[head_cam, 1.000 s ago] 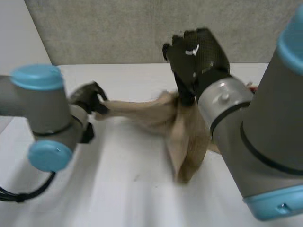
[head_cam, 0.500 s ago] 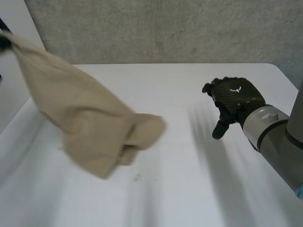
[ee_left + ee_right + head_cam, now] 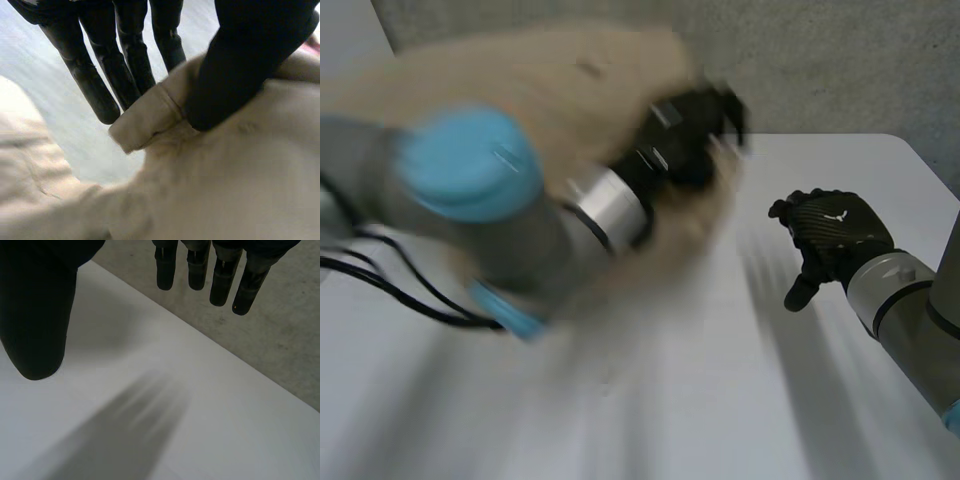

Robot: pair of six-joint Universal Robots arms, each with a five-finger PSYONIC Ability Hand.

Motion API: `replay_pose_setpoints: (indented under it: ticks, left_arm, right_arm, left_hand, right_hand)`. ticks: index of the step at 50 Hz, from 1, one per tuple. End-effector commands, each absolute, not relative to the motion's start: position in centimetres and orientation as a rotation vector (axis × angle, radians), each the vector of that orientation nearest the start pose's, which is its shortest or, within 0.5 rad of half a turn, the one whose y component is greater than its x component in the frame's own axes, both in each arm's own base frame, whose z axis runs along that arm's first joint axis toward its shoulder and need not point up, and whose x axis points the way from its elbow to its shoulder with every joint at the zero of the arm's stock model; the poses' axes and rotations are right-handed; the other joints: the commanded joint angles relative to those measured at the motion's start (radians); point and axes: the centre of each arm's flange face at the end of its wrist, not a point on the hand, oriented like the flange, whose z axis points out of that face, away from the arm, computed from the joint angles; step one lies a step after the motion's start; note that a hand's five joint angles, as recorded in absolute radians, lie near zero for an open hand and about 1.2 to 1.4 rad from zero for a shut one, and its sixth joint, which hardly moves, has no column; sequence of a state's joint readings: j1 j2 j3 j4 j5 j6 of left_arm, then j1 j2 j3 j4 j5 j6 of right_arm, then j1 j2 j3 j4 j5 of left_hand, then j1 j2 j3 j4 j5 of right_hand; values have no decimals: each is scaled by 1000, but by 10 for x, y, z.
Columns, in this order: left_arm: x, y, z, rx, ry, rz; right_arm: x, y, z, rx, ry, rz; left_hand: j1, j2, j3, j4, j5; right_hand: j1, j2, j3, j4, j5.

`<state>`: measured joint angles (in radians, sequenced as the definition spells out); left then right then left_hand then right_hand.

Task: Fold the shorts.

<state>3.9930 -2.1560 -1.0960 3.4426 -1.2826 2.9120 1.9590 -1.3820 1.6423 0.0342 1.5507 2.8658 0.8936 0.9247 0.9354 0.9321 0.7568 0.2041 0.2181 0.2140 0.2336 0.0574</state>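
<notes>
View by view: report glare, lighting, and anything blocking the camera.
Head view: no glare on the table; the left arm and lifted tan shorts block its far side. Left wrist view: shorts, pinched by the left hand, hide most of the table. Right wrist view: evenly lit, open right hand above table.

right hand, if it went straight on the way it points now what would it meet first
The way looks free: ahead of the right hand lies only bare white table, then the grey wall beyond its edge. Depth is unclear; it might touch the table first.
</notes>
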Motion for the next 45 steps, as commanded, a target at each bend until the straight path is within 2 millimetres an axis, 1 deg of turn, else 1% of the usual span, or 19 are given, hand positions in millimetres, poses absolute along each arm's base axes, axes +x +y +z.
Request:
replay_pose_setpoints:
  ticks: [1,3,4,6,8,9,10,12,13,15,16,18,19,22,26,32,38,41,45]
  left_arm:
    - [-447,-174,181,-900,-1563,1378]
    - [-447,-170,181,-928,-1557,1388]
    - [-448,-164,187,-986,-1529,1435]
    - [-446,-164,199,-1004,-1502,1483]
    - [-441,-167,225,-992,-1459,1559]
    - [-434,-173,244,-960,-1441,1613]
    - [-434,-173,245,-959,-1441,1613]
    - [-406,-194,278,-860,-1469,1743]
    - [-406,-194,278,-860,-1469,1744]
    - [-390,-199,287,-824,-1501,1787]
    - [-390,-199,287,-823,-1501,1788]
    - [-373,-198,285,-811,-1576,1785]
    - [-373,-198,285,-811,-1576,1785]
    - [-347,-203,268,-805,-1739,1729]
    - [-327,-208,251,-791,-1883,1661]
    - [-309,-220,235,-745,-2007,1640]
    - [-284,-237,225,-626,-2164,1702]
    - [-280,-238,221,-611,-2197,1703]
    - [-270,-234,201,-603,-2287,1648]
  right_arm:
    - [230,-254,225,-774,2351,-1855]
    - [226,-258,226,-762,2358,-1870]
    - [224,-259,226,-758,2359,-1873]
    - [222,-261,227,-751,2360,-1881]
    - [223,-262,228,-753,2356,-1885]
    - [223,-262,229,-755,2355,-1887]
    - [223,-262,230,-756,2350,-1890]
    - [223,-262,231,-757,2347,-1891]
    - [224,-261,233,-767,2339,-1890]
    - [224,-255,243,-817,2303,-1916]
    - [224,-255,243,-817,2303,-1916]
    - [223,-244,251,-928,2298,-1914]
    - [222,-241,253,-952,2299,-1908]
    - [219,-228,258,-1006,2321,-1861]
    - [217,-218,256,-1021,2360,-1788]
    - [217,-208,243,-1048,2392,-1703]
    - [214,-198,226,-1076,2437,-1613]
    - [212,-197,220,-1080,2458,-1581]
    - [212,-195,205,-1095,2471,-1520]
  left_hand:
    - [-327,-358,-369,-365,-364]
    - [-403,-434,-445,-442,-441]
    - [-448,-479,-489,-486,-485]
    - [-448,-479,-490,-487,-486]
    - [-451,-482,-493,-490,-489]
    - [-451,-482,-493,-490,-489]
    - [-451,-482,-493,-490,-489]
    - [-448,-479,-490,-487,-486]
    - [-448,-479,-490,-487,-486]
    - [-448,-479,-490,-487,-486]
    - [-448,-479,-490,-487,-486]
    - [-448,-479,-490,-487,-486]
    - [-448,-479,-490,-487,-486]
    - [-439,-471,-481,-478,-477]
    - [-439,-470,-481,-478,-477]
    - [-439,-470,-481,-478,-477]
    - [-439,-470,-481,-478,-477]
    - [-439,-470,-481,-478,-477]
    - [-439,-470,-481,-478,-477]
  right_hand:
    - [-30,-44,-40,-59,-57]
    - [-30,-44,-40,-59,-57]
    - [-30,-44,-40,-59,-57]
    - [-30,-44,-40,-59,-57]
    - [-30,-44,-40,-59,-57]
    - [-30,-44,-40,-59,-57]
    - [-30,-44,-40,-59,-57]
    - [-30,-44,-40,-59,-57]
    - [-30,-44,-40,-59,-57]
    - [-30,-44,-40,-59,-57]
    - [-30,-44,-40,-59,-57]
    - [-30,-44,-40,-59,-57]
    - [-30,-44,-40,-59,-57]
    - [-30,-44,-40,-59,-57]
    - [-30,-44,-40,-59,-57]
    - [-30,-44,-40,-59,-57]
    - [-28,-42,-38,-58,-56]
    - [-19,-33,-29,-49,-47]
    - [-13,-27,-23,-43,-41]
